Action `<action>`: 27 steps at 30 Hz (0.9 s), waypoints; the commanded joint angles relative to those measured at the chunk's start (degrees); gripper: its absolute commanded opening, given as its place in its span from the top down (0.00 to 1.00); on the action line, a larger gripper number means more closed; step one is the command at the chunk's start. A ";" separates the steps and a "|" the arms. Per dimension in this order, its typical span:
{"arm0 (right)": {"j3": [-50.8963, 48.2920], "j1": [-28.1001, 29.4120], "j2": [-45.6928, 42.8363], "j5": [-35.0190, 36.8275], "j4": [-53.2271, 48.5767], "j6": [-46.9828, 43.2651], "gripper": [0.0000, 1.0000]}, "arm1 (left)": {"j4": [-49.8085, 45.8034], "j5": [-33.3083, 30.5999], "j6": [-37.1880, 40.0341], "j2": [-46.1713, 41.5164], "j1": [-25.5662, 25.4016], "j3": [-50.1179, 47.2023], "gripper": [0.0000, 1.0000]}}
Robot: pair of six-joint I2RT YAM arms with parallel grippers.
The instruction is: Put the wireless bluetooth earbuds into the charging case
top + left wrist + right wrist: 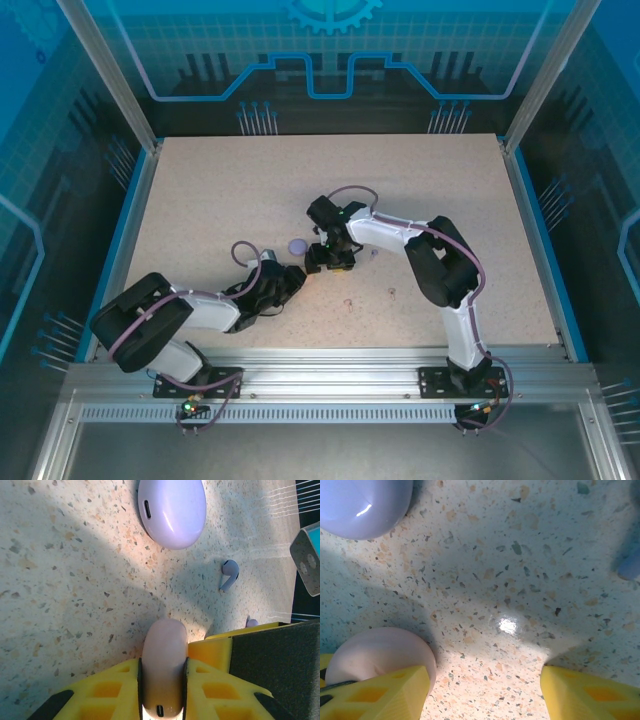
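One small lavender stemmed earbud (229, 574) lies loose on the speckled beige tabletop (60, 580), apart from both cases; a second lavender scrap just beyond it is too small to identify. The glossy lavender rounded charging case (172, 510) rests flat nearby with its lid shut. The pale pink rounded charging case (164, 645) stands on edge, pinched on both sides by the yellow fingers of the left gripper (162, 666), and also looks closed. The right gripper (482, 680) hovers low with its fingers spread wide and nothing between them, one finger just beside the pink case.

The step in hand seems to be steadying the pink case. Next, I judge, the lid must be opened before any bud is fetched, which needs a firm hold and a careful pry.
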 commanded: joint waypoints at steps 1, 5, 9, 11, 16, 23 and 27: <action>-0.79 0.37 1.81 -1.39 -1.49 0.13 0.35 | -1.16 -0.86 1.04 0.31 -0.56 -0.65 0.85; -0.27 -0.82 -0.36 -2.36 -1.35 0.72 0.33 | -3.98 -1.56 1.15 -1.94 -0.62 -1.59 0.90; 0.70 -2.34 -4.15 -3.84 -1.04 1.27 0.32 | -6.45 -2.74 2.35 -4.69 -0.52 -2.52 0.95; 1.20 -3.03 -6.15 -4.07 -1.22 1.27 0.31 | -7.52 -2.72 3.94 -6.10 -0.48 -2.65 0.96; 0.86 -4.83 -9.75 -5.49 -0.52 1.50 0.30 | -7.62 1.29 12.39 -9.46 1.49 -1.93 1.00; -5.02 -7.43 -12.94 -9.03 5.68 1.71 0.27 | -3.00 17.76 21.77 -9.47 10.23 -1.17 1.00; -9.96 -8.89 -14.98 -14.41 11.97 1.97 0.27 | -1.13 25.21 23.48 -8.79 12.61 0.68 1.00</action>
